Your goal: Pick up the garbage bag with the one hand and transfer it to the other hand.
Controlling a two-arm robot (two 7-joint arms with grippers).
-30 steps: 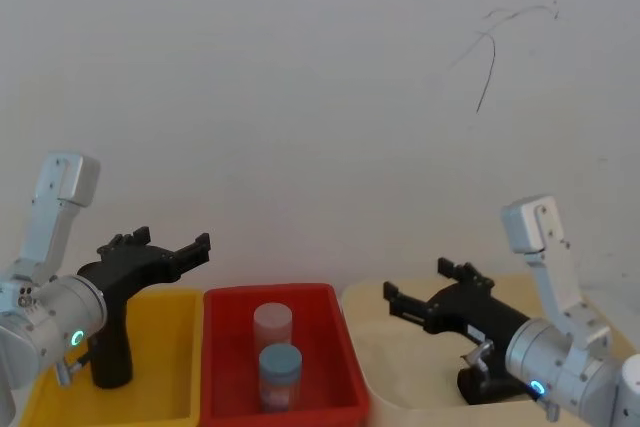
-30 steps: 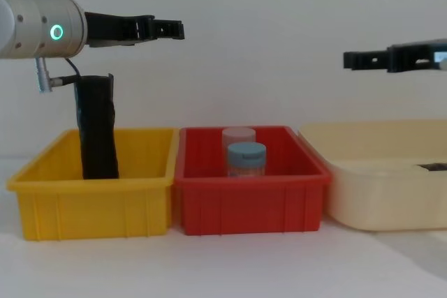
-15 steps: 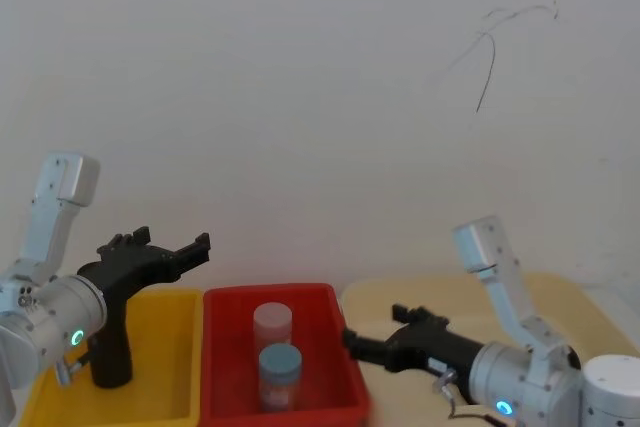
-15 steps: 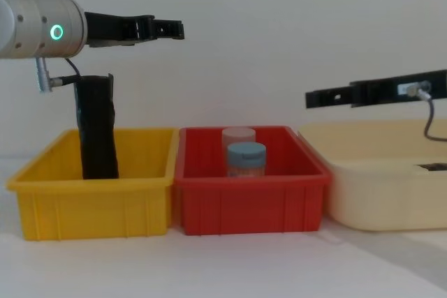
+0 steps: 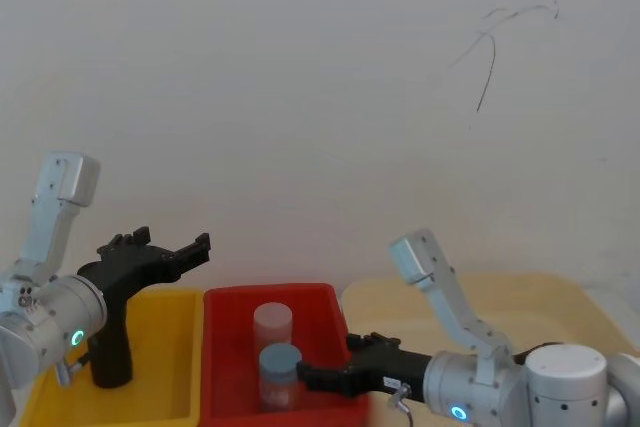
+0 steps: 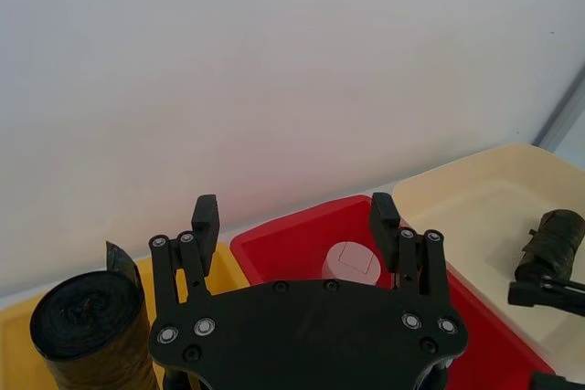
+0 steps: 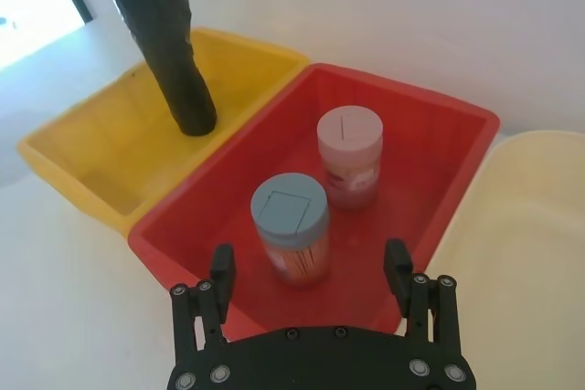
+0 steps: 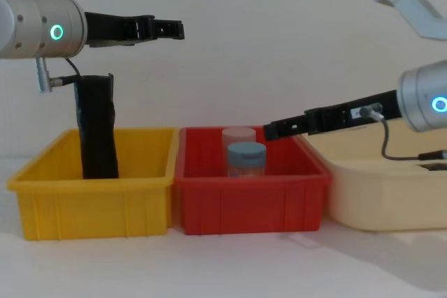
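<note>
Left wrist view: garbage bag (image 6: 551, 242) lying in beige bin (image 6: 457, 196).

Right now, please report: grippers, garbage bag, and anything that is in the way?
Garbage bag upright in yellow bin, untouched. Left gripper open above it. Right gripper open at red bin; blue-lid jar, pink-lid jar ahead of it.
</note>
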